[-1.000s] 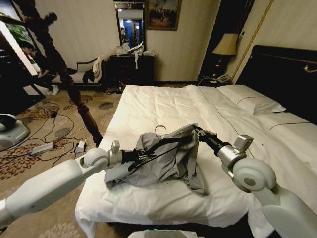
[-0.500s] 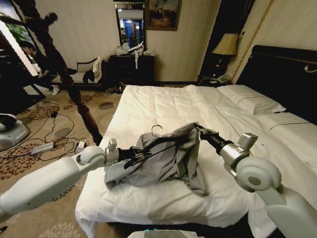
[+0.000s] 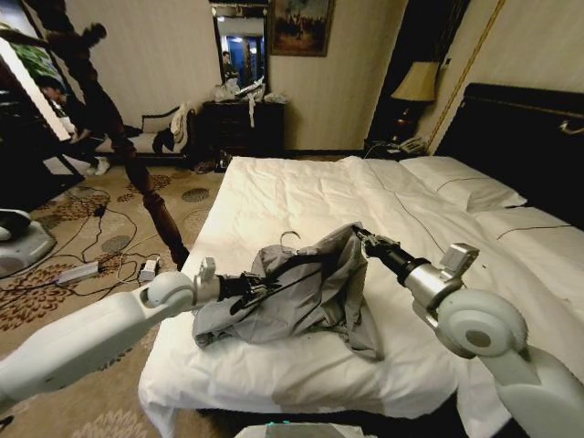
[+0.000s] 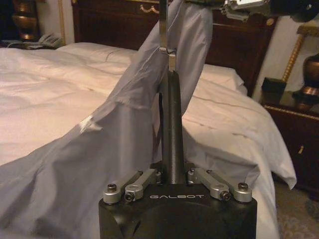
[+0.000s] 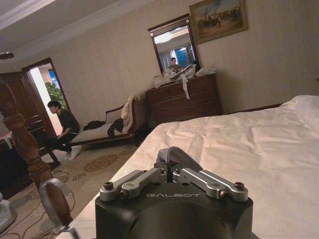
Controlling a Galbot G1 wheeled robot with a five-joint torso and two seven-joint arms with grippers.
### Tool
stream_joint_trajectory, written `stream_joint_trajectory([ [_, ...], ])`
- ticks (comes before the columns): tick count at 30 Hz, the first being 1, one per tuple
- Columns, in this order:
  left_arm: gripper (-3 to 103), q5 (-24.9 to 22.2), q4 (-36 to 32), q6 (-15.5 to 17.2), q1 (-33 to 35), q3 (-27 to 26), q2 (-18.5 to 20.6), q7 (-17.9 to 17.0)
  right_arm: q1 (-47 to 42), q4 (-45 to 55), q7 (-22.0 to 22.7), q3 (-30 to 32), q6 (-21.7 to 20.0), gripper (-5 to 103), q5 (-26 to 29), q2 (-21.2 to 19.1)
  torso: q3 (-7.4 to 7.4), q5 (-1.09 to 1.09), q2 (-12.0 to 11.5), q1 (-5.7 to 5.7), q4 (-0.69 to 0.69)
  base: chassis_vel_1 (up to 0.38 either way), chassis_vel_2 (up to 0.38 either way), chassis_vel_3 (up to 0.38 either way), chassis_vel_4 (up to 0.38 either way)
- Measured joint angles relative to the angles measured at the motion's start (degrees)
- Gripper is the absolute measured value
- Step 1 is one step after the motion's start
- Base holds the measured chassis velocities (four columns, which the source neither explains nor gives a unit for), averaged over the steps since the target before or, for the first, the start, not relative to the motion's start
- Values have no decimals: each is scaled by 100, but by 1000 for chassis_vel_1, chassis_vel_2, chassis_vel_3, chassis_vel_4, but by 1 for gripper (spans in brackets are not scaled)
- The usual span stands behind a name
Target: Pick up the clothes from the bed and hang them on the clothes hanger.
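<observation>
The wrinkled grey shirt (image 3: 301, 297) of thin fabric lies draped over the slim dark hanger (image 3: 301, 265) near the front edge of the white bed (image 3: 301, 196). The left gripper (image 3: 258, 288) pinches the hanger's end; the right gripper (image 3: 363, 239) seems pressed together on a fold of the shirt. White duvet lies open beyond.

A hotel-style bedroom in warm, dim light.
Striped pale wallpaper (image 3: 164, 55) carries a framed painting (image 3: 300, 26) beside a mirror (image 3: 241, 46) above a dark dresser (image 3: 243, 126). An unlit bedside lamp (image 3: 417, 84) stands in the corner. Cables and a power strip (image 3: 77, 272) lie on patterned carpet (image 3: 55, 292), near a chaise (image 3: 151, 141) and a dark wooden post (image 3: 137, 173).
</observation>
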Motion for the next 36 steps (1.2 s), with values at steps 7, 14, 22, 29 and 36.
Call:
stream_joint_trajectory([
  [7,16,-51,170,35,-283,376,-285,-90,-26,228,119,195,-24,0,358,-68,0,-2,0,0,2,0,0,0,0],
  [14,16,-252,429,44,-601,754,-832,-364,-66,421,324,230,-71,0,817,-46,1,0,0,0,0,0,0,0,0],
  [22,16,-456,731,-6,-540,632,-1594,-761,-399,445,363,259,-130,0,902,78,1,0,0,0,0,0,0,0,0],
  [29,16,-445,965,-12,-558,633,-2021,-820,-659,443,351,241,-213,0,941,194,1,0,0,0,0,0,0,0,0],
  [36,16,-448,1335,-23,-570,554,-2381,-898,-946,439,346,338,-255,0,1092,304,1,-1,0,0,1,0,0,0,0],
])
